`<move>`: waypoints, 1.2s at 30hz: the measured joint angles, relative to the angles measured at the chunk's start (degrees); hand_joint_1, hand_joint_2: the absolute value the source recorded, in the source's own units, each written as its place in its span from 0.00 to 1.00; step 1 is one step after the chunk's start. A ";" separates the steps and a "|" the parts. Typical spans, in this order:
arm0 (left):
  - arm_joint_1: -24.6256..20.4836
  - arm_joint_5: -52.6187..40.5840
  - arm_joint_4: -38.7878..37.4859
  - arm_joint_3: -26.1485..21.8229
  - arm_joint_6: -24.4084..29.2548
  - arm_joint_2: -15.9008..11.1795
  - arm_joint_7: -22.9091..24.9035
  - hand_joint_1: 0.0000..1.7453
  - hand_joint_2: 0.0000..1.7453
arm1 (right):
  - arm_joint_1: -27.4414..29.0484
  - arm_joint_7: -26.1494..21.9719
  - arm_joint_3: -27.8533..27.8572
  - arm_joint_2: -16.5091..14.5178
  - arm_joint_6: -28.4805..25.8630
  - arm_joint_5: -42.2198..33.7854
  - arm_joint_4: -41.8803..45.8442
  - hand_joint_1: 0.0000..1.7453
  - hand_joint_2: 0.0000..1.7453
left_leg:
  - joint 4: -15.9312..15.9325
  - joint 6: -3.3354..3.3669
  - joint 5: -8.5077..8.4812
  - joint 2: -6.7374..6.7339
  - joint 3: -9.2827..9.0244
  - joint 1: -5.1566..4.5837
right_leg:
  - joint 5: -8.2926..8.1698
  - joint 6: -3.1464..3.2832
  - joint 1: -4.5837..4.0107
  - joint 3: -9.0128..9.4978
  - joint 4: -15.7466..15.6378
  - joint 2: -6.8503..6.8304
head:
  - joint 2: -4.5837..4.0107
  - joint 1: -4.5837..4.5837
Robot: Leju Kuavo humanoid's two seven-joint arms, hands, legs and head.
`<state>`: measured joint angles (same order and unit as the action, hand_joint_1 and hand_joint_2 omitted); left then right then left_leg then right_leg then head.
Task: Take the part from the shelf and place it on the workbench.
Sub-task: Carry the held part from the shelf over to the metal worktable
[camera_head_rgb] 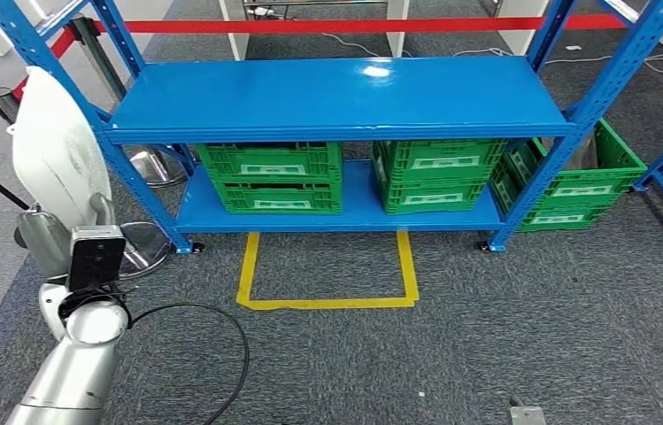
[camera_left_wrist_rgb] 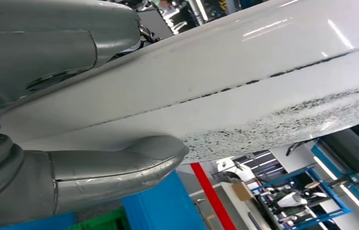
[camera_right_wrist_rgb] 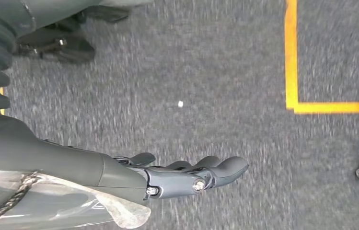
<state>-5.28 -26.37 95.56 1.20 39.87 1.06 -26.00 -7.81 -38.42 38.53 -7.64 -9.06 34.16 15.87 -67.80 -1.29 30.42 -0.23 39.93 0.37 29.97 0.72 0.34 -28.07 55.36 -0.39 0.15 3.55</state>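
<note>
Left hand fingers clamp the glossy white curved panel: stiff, probably light, slippery, best held by its edge. Right hand hangs loosely extended, holding nothing.

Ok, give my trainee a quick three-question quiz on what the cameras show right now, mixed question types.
1. True or false: the top of the blue shelf holds a green crate.
2. Which hand holds the white part? A) left B) right C) neither
3. Fill in: the yellow tape marks a square on the ____.

Key:
1. False; the green crates sit on the lower level.
2. A; the left hand grips it, while the right hand hangs over the carpet, holding nothing.
3. Carpet, in front of the shelf.
</note>
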 joint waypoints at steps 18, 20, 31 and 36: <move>2.40 -0.67 0.72 0.72 0.03 -0.84 -0.60 1.00 1.00 | 0.77 0.31 1.67 -0.03 3.71 -1.26 -0.03 0.00 1.00 | 9.97 2.82 -3.66 -1.67 -6.97 0.32 | 6.12 -3.03 0.07 -11.21 18.24 0.70 | 0.00 -0.39; 2.75 -0.67 0.90 0.74 0.02 -0.85 -0.66 1.00 1.00 | 0.89 0.54 1.78 -0.03 3.73 -1.15 -0.04 0.00 1.00 | 9.92 2.76 -3.62 -2.42 -7.04 0.32 | 2.40 -2.97 0.14 -9.01 13.32 0.00 | 0.00 -0.39; 1.90 -0.29 1.62 1.67 -0.28 -2.04 -0.72 1.00 1.00 | 0.47 3.87 2.54 -0.03 3.51 -0.88 -0.11 0.00 1.00 | -1.57 0.21 3.02 -0.76 -2.51 0.21 | -2.39 0.02 -0.17 -4.21 1.73 0.80 | 0.00 0.32; 1.35 0.20 1.61 2.66 -2.10 -2.57 0.26 1.00 1.00 | 1.19 7.54 3.38 -0.03 2.90 -1.57 -0.39 0.00 1.00 | 1.17 0.79 -1.03 1.26 -3.85 0.25 | -2.49 0.07 -0.29 -4.24 2.00 4.32 | 0.00 0.33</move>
<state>-3.93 -26.17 97.18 3.86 37.77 -1.51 -25.74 -6.63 -30.88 41.91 -7.67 -6.16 32.59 15.48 -66.64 -0.50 29.40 1.04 36.08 0.62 27.48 0.79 0.05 -32.31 57.36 3.93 0.15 3.88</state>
